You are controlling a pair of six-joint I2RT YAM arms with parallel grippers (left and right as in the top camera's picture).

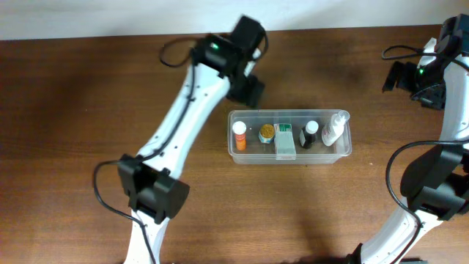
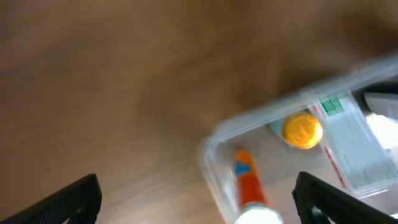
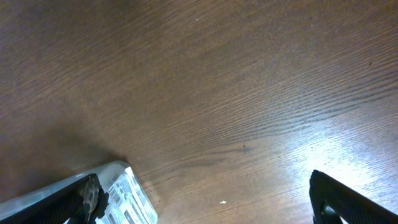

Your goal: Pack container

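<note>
Two white robot arms rise from the near edge of a dark wooden table [image 1: 88,88], the left arm [image 1: 183,117] slanting up toward the middle and the right arm [image 1: 458,117] standing along the right side. Between them, about mid-table, lies the container [image 1: 322,156], a long clear tub set lengthwise from left to right. Inside it, in a row from left to right, are an orange bottle [image 1: 239,136] with a white cap, a yellow-lidded jar [image 1: 267,133], a white-and-green box [image 1: 284,141], a dark bottle [image 1: 310,135] with a white cap, and a clear bottle [image 1: 333,130] at the right end. Just beyond the container's far left corner, the left gripper [image 2: 198,186] hangs above the table, its jaws spread wide and nothing held. Its wrist camera, blurred, looks down on the container's left end, where the orange bottle, the yellow-lidded jar and the white-and-green box show through the open top. Farther back and well to the right of the container, the right gripper [image 3: 204,180] is likewise wide open and empty over the wood. Only one rounded corner of the container shows at the lower left of its view, beside one black finger [image 3: 81,202].
</note>
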